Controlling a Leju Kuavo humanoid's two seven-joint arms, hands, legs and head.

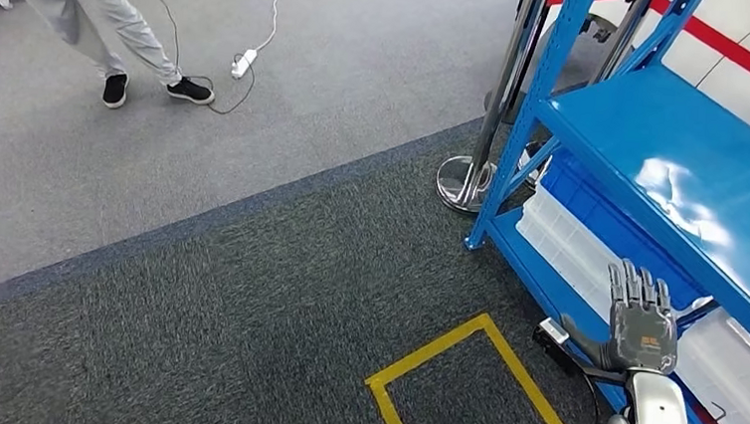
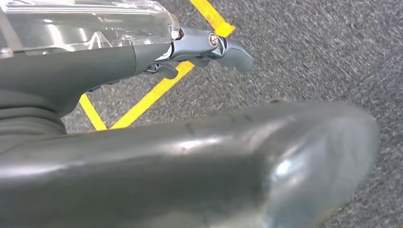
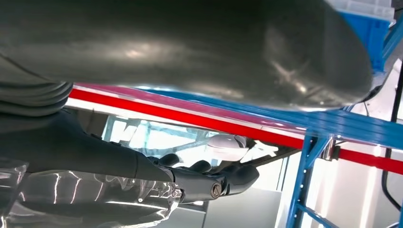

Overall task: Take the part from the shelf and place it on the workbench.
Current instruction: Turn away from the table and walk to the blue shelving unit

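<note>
The right hand (image 1: 642, 326) is raised beside the blue shelf (image 1: 674, 153), fingers (image 1: 635, 290) spread and holding nothing. The left hand (image 2: 199, 47) is seen over grey carpet (image 2: 309, 57); its finger state cannot be told. The part cannot be identified among the clear bins (image 1: 569, 236) on the lower shelf.
</note>
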